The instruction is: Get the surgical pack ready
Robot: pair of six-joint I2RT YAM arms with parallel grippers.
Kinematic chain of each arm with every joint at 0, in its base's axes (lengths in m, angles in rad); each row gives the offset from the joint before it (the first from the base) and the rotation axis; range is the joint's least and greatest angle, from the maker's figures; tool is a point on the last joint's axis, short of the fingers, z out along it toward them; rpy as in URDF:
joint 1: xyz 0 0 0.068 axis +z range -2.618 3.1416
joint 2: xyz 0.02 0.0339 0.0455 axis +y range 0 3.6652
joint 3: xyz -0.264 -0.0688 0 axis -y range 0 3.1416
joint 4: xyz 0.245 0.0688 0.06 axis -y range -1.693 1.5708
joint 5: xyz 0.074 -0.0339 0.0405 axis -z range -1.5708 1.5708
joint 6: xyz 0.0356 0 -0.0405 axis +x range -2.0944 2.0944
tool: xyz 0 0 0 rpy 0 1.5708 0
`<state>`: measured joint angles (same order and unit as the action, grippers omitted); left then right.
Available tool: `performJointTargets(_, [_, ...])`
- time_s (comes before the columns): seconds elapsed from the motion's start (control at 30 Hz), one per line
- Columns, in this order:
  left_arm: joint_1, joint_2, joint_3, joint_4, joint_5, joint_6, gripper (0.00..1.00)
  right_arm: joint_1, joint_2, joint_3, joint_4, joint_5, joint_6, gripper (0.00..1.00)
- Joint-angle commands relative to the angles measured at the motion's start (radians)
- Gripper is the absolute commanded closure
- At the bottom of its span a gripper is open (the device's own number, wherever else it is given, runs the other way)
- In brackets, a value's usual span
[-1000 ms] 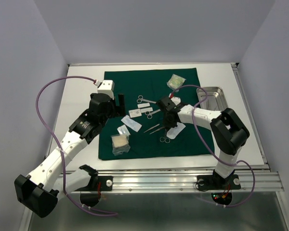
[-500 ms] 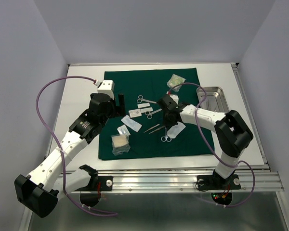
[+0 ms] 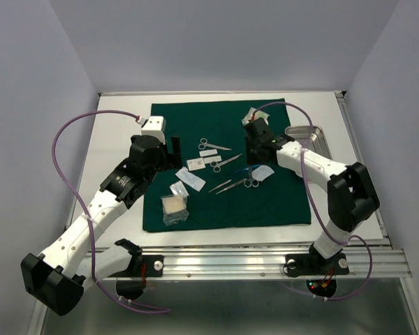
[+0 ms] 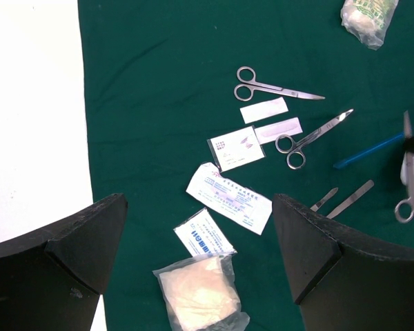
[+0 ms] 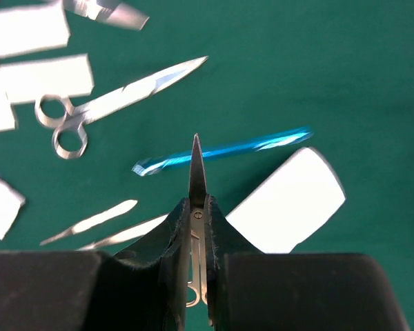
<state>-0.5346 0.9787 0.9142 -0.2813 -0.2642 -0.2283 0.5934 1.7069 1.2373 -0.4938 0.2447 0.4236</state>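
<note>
Right gripper [image 5: 195,203] pinches one pair of scissors [image 5: 196,165] over the green drape [image 3: 286,202]; left gripper [image 4: 199,207] hangs wide open. The steel tray [image 3: 322,134] looks empty, so loading has barely begun

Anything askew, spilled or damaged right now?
Nothing spilled or damaged. The right gripper pinches the metal scissors at their pivot, blades pointing forward. The rectangular steel tray sits at the right edge of the dark green cloth drape, its visible part bare.
</note>
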Motion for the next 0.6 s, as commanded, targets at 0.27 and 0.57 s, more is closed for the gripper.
performJointTargets(0.27, [0.005,-0.025,0.0,0.022,-0.017,0.012,0.01,-0.109,-0.11,0.116,-0.008,-0.114,-0.071,0.99])
performJointTargets(0.57, [0.005,-0.021,-0.002,0.025,-0.013,0.012,0.01,-0.141,-0.173,0.212,-0.109,-0.04,-0.134,0.99])
